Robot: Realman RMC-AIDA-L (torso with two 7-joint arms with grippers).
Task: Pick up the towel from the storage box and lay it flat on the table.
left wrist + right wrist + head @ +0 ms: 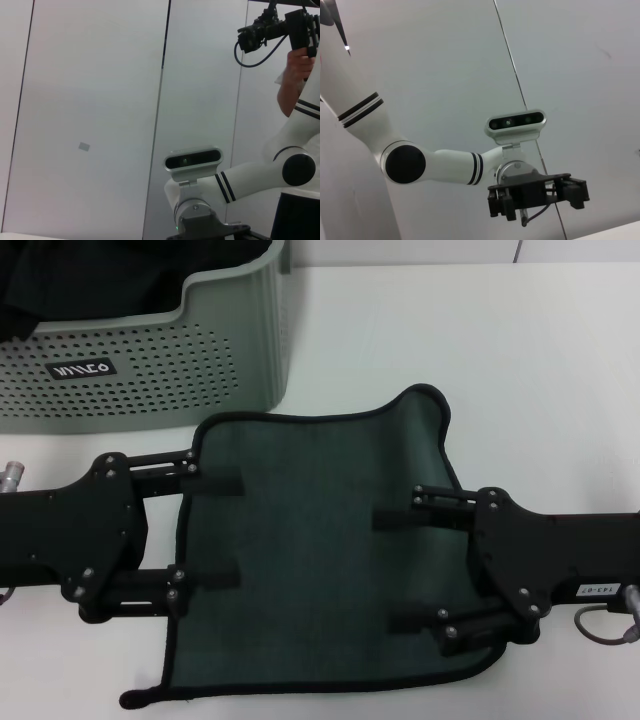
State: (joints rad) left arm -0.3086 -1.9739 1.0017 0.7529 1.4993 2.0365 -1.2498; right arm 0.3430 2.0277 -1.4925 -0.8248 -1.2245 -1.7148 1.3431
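The dark green towel (310, 540) with black edge binding lies spread on the white table (540, 370), in front of the storage box (150, 370). Its small black loop (140, 700) sticks out at the near left corner. My left gripper (215, 532) is open, with its two fingers over the towel's left edge. My right gripper (400, 570) is open, with its two fingers over the towel's right part. Neither gripper holds anything. The fingers do not touch the cloth.
The pale green storage box stands at the back left, with plain black fabric (90, 280) inside it. In the right wrist view the left arm and its gripper (535, 197) show against a wall. In the left wrist view a person's hand holds a camera (280, 30).
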